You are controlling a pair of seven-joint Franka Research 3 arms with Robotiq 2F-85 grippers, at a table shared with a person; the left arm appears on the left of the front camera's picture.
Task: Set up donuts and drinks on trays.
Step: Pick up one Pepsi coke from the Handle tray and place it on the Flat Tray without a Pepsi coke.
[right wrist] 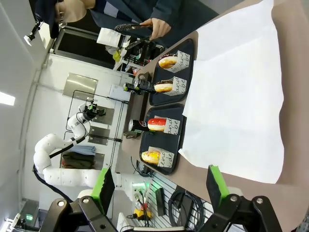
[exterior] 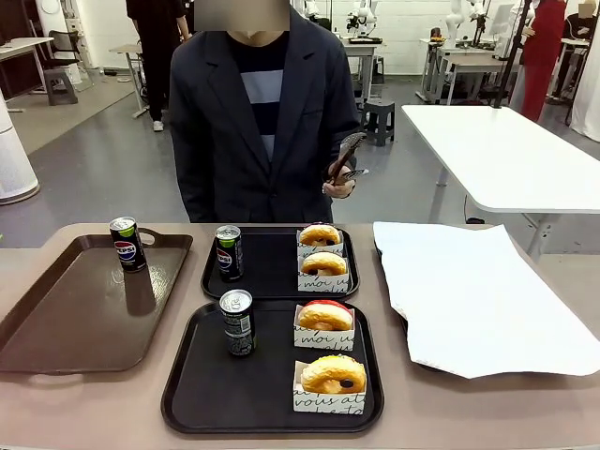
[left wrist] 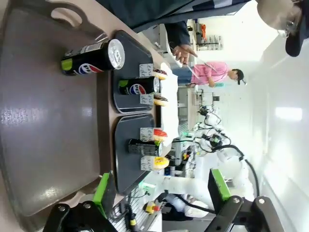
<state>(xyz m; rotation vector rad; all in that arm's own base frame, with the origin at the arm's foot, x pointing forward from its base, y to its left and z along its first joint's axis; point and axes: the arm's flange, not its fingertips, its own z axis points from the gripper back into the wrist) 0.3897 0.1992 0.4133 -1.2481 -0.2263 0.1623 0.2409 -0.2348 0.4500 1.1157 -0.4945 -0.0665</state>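
Two black trays lie mid-table, one far (exterior: 272,274) and one near (exterior: 202,384). The far tray carries a Pepsi can (exterior: 229,251) and two sleeved donuts, both chocolate-topped (exterior: 321,234). On the near tray stand a can (exterior: 237,322), a red-glazed donut (exterior: 325,316) and a yellow donut (exterior: 333,374). A third can (exterior: 127,244) stands on the brown tray (exterior: 66,319). My left gripper (left wrist: 161,193) hangs open above the brown tray (left wrist: 43,125), empty. High over the white paper (right wrist: 236,96), my right gripper (right wrist: 159,188) is open too.
A person in a dark jacket stands at the far edge holding tongs (exterior: 344,157) in one hand. The white paper sheet (exterior: 478,295) covers the table's right side. The brown handled tray takes up the left side.
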